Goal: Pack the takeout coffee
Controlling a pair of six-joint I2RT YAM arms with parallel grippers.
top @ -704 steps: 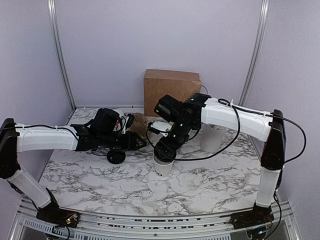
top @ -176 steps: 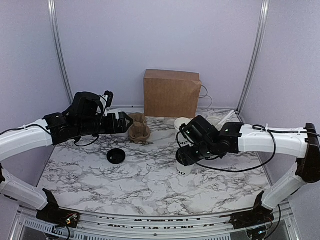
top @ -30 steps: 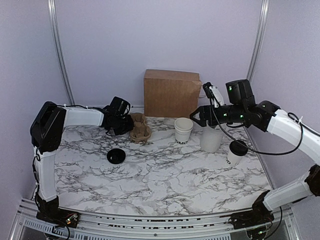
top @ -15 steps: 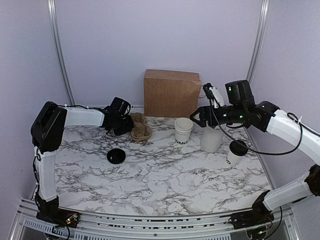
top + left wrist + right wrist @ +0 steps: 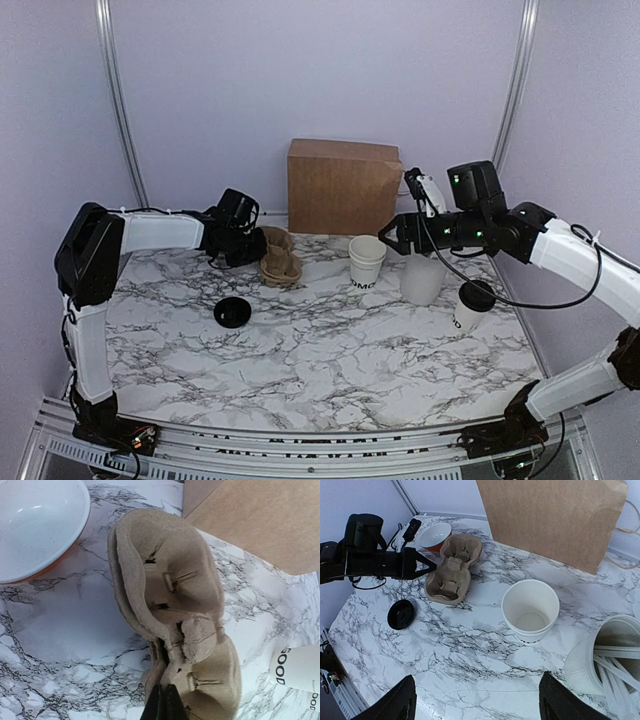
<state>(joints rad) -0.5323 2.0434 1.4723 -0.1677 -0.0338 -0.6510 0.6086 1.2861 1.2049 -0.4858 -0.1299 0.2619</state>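
Left gripper (image 5: 161, 706): jaws pinched shut on the thin rim of the pulp cup carrier (image 5: 170, 605). Right gripper (image 5: 477, 702): jaws wide apart, empty, above the tabletop (image 5: 330, 350). The takeout coffee (image 5: 472, 304) stands lidded at the right, well apart from the carrier.

Risks as I judge them: I'm gripping one soft edge, so a pull could tear it, slip off, or swing the carrier into the bowl (image 5: 35, 525) or the lidless cup (image 5: 367, 262). A careless right-arm sweep could topple the coffee.

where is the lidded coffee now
In the top view the lidded coffee stands on the right of the table, just right of the frosted tumbler.
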